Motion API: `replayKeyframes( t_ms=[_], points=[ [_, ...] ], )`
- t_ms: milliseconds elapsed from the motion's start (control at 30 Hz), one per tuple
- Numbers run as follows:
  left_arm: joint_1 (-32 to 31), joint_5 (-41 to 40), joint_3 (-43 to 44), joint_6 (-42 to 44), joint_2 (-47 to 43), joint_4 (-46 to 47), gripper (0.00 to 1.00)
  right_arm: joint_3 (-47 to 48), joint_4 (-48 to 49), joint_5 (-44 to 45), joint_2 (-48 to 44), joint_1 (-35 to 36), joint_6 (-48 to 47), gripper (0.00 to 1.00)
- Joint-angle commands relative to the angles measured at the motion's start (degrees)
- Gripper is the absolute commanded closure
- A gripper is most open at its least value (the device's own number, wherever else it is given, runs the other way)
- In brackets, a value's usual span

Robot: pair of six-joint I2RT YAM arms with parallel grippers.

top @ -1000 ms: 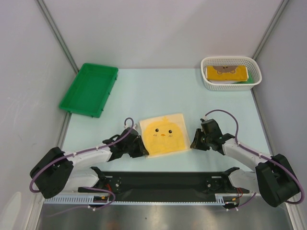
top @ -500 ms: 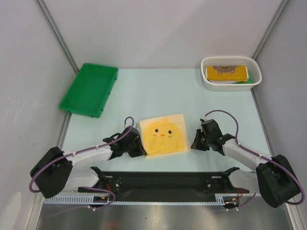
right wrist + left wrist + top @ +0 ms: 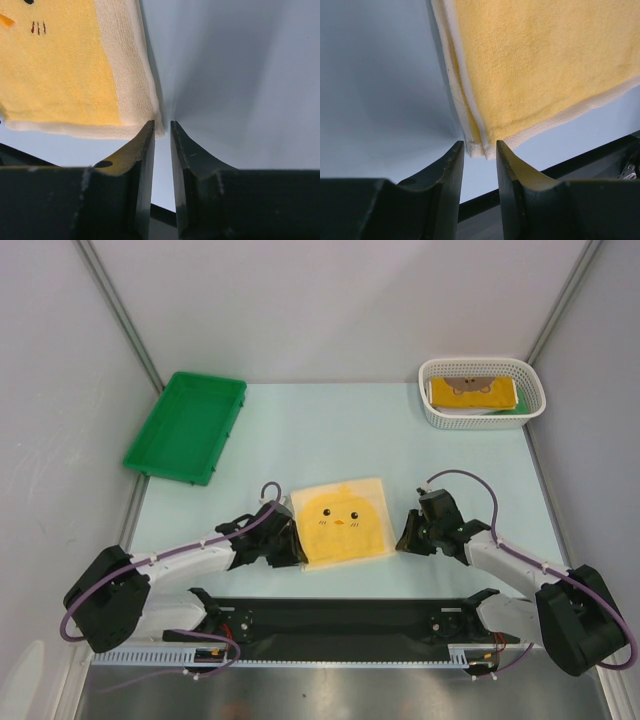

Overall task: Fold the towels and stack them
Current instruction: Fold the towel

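Observation:
A folded yellow towel (image 3: 342, 520) with a chick face lies flat at the near middle of the table. My left gripper (image 3: 299, 559) is at its near-left corner. In the left wrist view (image 3: 480, 145) the jaws stand apart, with the white-edged towel (image 3: 535, 65) corner just at the fingertips. My right gripper (image 3: 402, 546) is at the near-right corner. In the right wrist view (image 3: 162, 124) a narrow gap shows between the jaws, and the towel (image 3: 65, 75) corner touches the left fingertip. Neither gripper clamps the cloth.
A white basket (image 3: 440, 416) at the back right holds another folded yellow towel (image 3: 470, 392) on something green. A green tray (image 3: 187, 425) stands at the back left. The black base rail (image 3: 340, 618) runs along the near edge, just on the near side of both grippers.
The left gripper has shifted slightly beside the towel's near-left corner. The towel and the right arm have not visibly moved.

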Motion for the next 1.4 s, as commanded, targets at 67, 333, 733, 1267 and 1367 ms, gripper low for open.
replayKeyframes(
  t_ms=[67,333,733,1267,1367],
  points=[
    [-0.5,-0.6,1.4,-0.2,-0.9,1.5,0.62,0.6,0.5,0.4,-0.6,0.5,0.3,0.76],
    [-0.5,-0.2,1.8,-1.6,-0.7,2.9,0.64,0.5,0.9,0.5,-0.5,0.6,0.3,0.76],
    [-0.9,-0.2,1.3,-2.7,0.6,4.4,0.65,0.4,1.0,0.4,-0.6,0.9,0.3,0.76],
    [-1.1,-1.0,0.8,-3.0,3.1,5.6,0.92,0.5,1.6,0.6,-0.2,0.9,0.2,0.76],
    [-1.1,-1.0,1.8,-2.5,3.1,4.6,1.00,0.8,1.7,0.5,0.2,0.9,0.3,0.73]
  ],
)
